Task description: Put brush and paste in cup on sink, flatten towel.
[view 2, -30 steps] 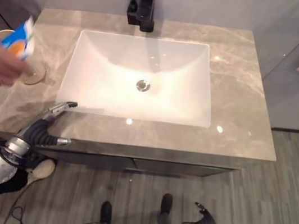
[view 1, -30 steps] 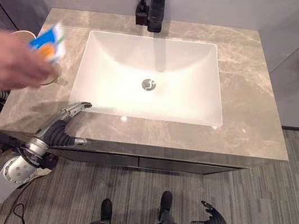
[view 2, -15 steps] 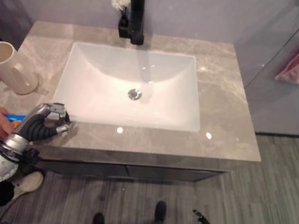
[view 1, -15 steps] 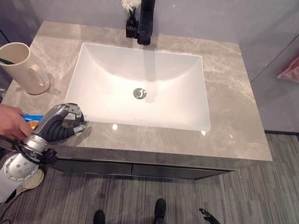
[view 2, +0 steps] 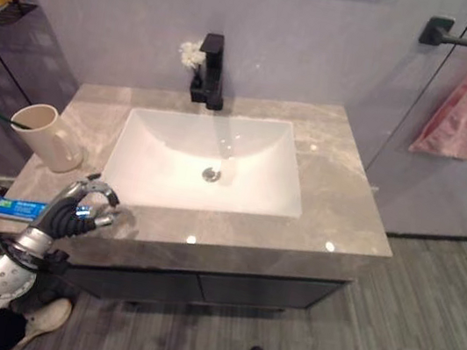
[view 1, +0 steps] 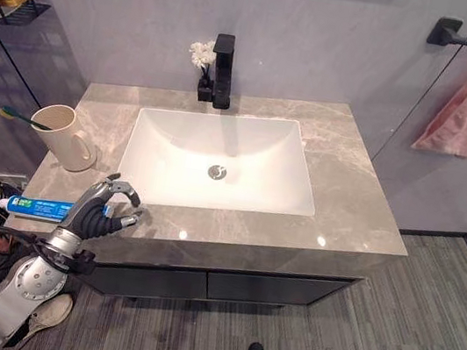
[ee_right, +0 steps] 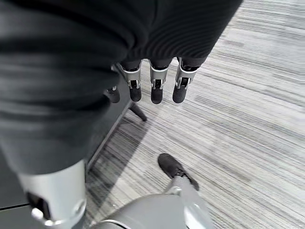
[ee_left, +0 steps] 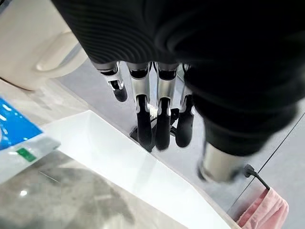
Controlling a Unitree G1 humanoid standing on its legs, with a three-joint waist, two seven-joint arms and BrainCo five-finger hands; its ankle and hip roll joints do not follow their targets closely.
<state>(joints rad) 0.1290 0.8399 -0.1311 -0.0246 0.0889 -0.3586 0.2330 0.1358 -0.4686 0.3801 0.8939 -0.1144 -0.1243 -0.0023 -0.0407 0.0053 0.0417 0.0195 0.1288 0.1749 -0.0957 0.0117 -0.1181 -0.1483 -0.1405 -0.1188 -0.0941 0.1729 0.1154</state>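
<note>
The blue-and-white toothpaste tube (view 1: 37, 207) now lies on the grey marble counter (view 1: 361, 213) beside the left hand (view 1: 102, 210), fingers loosely curled, empty; grasping comes next.

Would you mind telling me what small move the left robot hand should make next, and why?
Probably shift the left robot hand sideways onto the toothpaste tube and close on it. The tube lies flat on the counter edge beside the open hand, while the toothbrush already sits in the cup.
</note>
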